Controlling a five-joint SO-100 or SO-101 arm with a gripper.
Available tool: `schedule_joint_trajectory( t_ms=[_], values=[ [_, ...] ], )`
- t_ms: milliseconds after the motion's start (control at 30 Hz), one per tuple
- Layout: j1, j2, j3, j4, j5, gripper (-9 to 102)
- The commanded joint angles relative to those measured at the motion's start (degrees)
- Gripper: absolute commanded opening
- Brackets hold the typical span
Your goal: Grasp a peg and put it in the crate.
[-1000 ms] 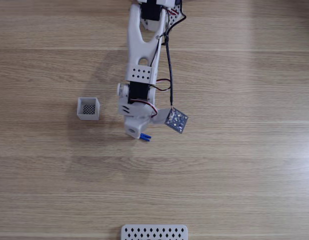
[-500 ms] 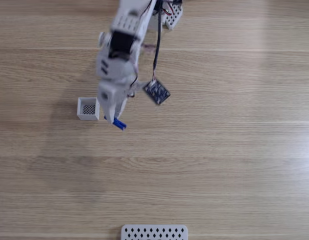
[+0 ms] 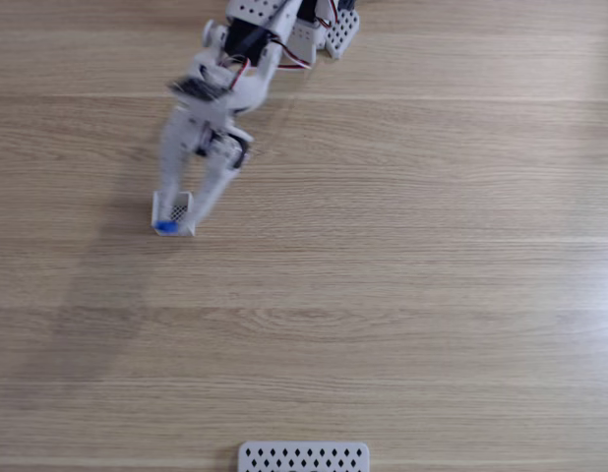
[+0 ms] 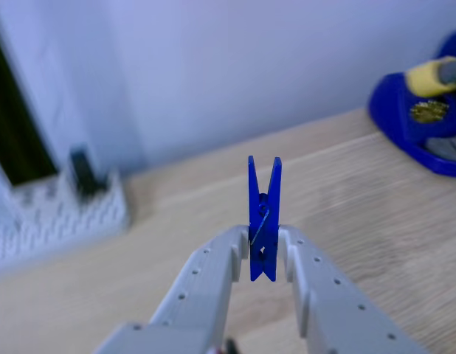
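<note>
Fingers clamped on blue peg, peg long axis upright between them, crosswise to finger line. Fixed view: peg tip over near edge of crate, left part of bench. Release needs peg centred over crate opening.

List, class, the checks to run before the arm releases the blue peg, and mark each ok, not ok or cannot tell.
1. End effector shut on the peg: ok.
2. Peg upright between the fingers: ok.
3. Peg's blue tip over the crate in the fixed view: ok.
4. Peg clear of the crate's walls: cannot tell.
5. Height above the crate's bottom: cannot tell.
</note>
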Motion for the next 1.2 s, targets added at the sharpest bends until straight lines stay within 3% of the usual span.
schedule_joint_trajectory(
  t_ms=[0,133,433,1167],
  values=[
    [5.0,5.7,4.3,-13.4,5.4,0],
    [8.6,5.6,10.9,-19.3,5.6,0],
    [9.7,6.2,21.1,-19.7,5.6,0],
    [8.4,-6.2,16.8,-19.7,5.4,0]
  ],
)
